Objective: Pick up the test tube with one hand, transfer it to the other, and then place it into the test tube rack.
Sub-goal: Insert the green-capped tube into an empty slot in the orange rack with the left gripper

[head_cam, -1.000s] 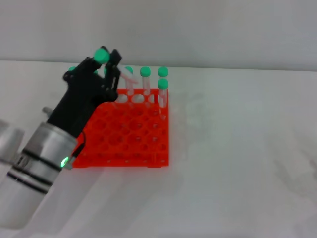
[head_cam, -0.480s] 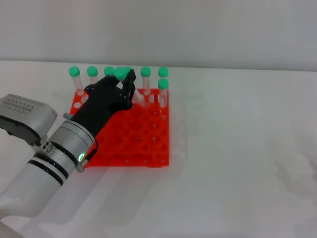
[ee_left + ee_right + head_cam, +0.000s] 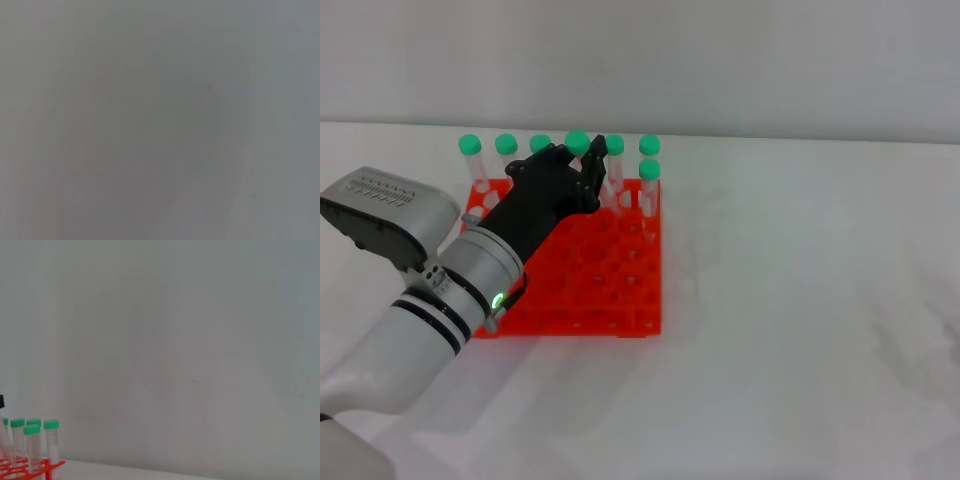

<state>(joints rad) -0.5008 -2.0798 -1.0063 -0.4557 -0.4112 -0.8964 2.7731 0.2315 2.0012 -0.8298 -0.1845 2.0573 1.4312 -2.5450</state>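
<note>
One tube [image 3: 578, 146] pinched in left gripper [image 3: 592, 165] over rack [image 3: 582, 275] back row. Risk: tip misses hole, strikes neighbour tubes [image 3: 614, 160]. Right gripper unseen.

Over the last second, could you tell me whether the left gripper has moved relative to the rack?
Yes. The left gripper has shifted rightward along the far row of the test tube rack, carrying the test tube.

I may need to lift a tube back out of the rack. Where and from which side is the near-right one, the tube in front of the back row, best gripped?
Grip that test tube just under its green cap, coming from above and the right: it stands upright, clear of the left hand.
</note>
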